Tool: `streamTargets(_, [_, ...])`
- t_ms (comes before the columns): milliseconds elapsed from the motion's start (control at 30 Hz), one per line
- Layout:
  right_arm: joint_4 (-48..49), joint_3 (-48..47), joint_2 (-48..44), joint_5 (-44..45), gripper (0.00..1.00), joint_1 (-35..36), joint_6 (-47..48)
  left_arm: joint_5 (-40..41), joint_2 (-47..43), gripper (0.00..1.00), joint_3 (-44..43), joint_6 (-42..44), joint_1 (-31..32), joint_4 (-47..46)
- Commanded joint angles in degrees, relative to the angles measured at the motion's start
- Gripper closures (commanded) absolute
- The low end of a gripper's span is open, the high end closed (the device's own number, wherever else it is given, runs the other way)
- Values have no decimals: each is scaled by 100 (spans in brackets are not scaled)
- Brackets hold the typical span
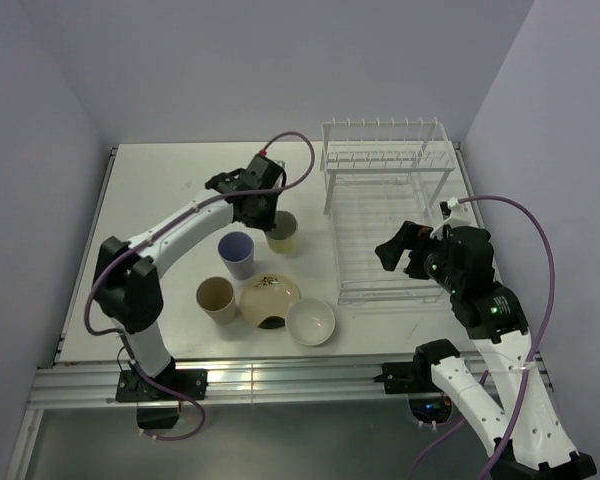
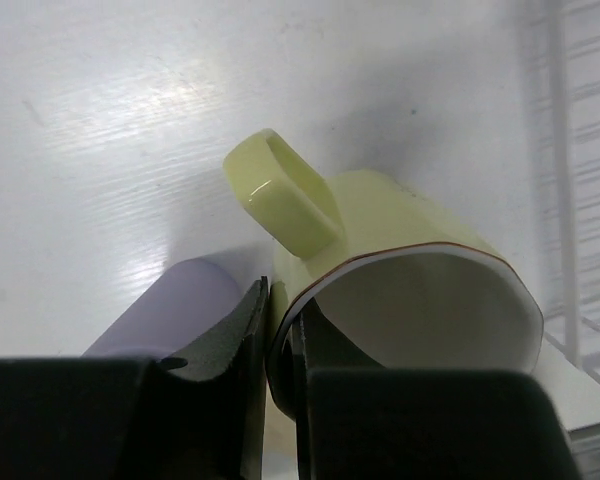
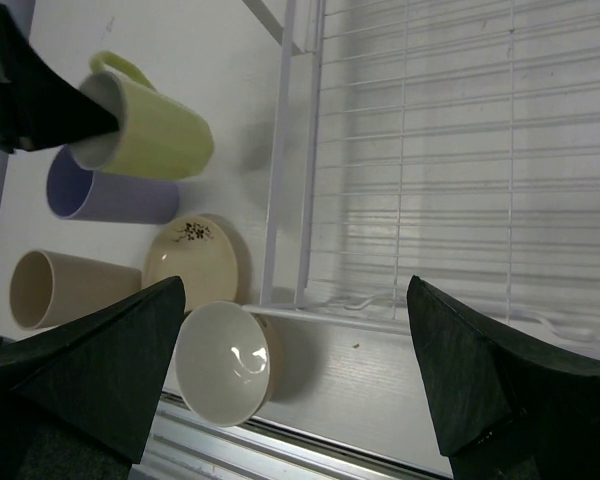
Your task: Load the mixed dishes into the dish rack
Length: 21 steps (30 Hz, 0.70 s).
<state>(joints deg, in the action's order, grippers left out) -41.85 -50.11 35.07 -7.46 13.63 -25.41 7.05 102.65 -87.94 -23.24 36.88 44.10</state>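
Pinching mug (image 2: 400,230) — left gripper (image 2: 280,318) outstretched

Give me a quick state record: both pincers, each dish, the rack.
left pincer: shut on mug rim
right pincer: open, over rack near edge
mug: held beside lavender tumbler; it is lifted
lavender tumbler: upright on table
tan tumbler: upright, left of plate
plate: on table, between tan tumbler and bowl
bowl: on table, off rack's near-left corner
rack: no dishes in it
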Motion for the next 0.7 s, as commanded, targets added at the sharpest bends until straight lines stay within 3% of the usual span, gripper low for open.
streamTargets(0, [45,-420,79,-254,0,35,106,228,-1202,100,-855,-49,12,63])
streamTargets(133, [150,-526,184,-825,0,35,1,-334,-2036,100,-971,-154,12,91])
streamTargets(300, [913,-360,334,-2327,0,35,-446,-1502,-3048,100,-32,-488,12,-585])
streamTargets(433, [1564,-263,422,-3401,0,35,-921,-2844,-4241,100,1075,-725,12,-1805])
streamTargets(467, [1670,-254,439,-3672,0,35,-1009,-3041,-4453,100,1538,-838,12,-2426])
streamTargets(567, [2205,-193,466,-4234,0,35,-1474,-3541,-5061,100,2235,-1120,12,-3142])
streamTargets(667, [3371,70,343,-4683,0,35,-2421,-4077,-5413,100,2772,-1436,12,-4281])
